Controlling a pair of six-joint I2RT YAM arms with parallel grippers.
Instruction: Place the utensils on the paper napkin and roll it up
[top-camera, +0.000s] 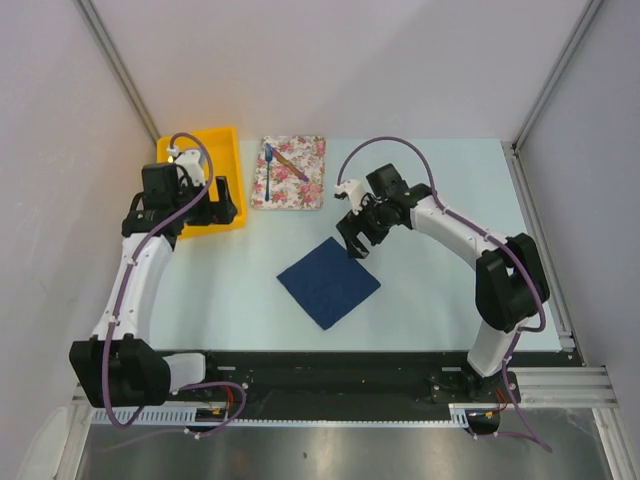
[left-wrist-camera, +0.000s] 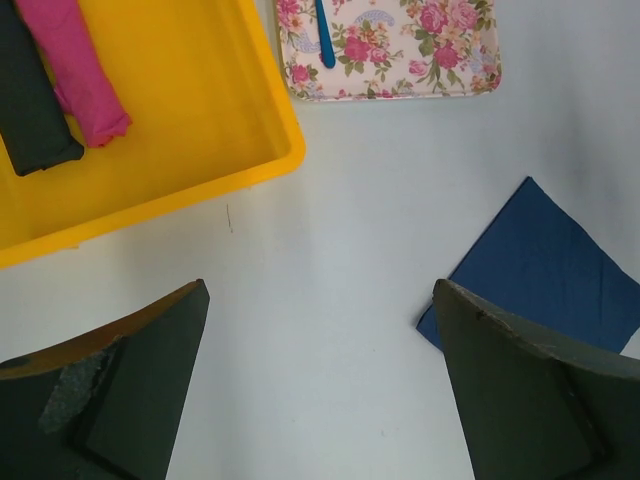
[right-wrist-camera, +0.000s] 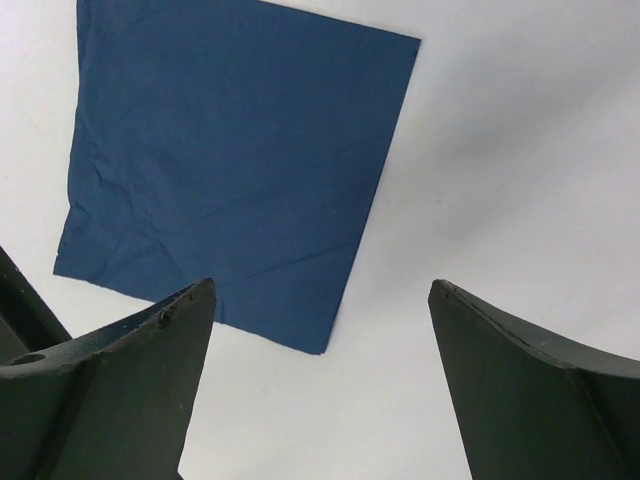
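Left gripper (top-camera: 226, 203), spread and empty, nearer than the spread right gripper (top-camera: 354, 244) to utensils (top-camera: 275, 168) at 2 o'clock on floral mat (top-camera: 308, 192), blue one lying 12-to-6; paper napkin (top-camera: 328, 282) at 4 o'clock.

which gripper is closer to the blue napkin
Right. The right gripper hangs by the far corner of the napkin; the left gripper is over by the yellow tray, well clear.

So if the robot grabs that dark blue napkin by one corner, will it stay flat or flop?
Probably flops: the napkin lies thin and flat, with soft creases. Pushed, it likely slides or bunches, since nothing sits on it and the table looks smooth.
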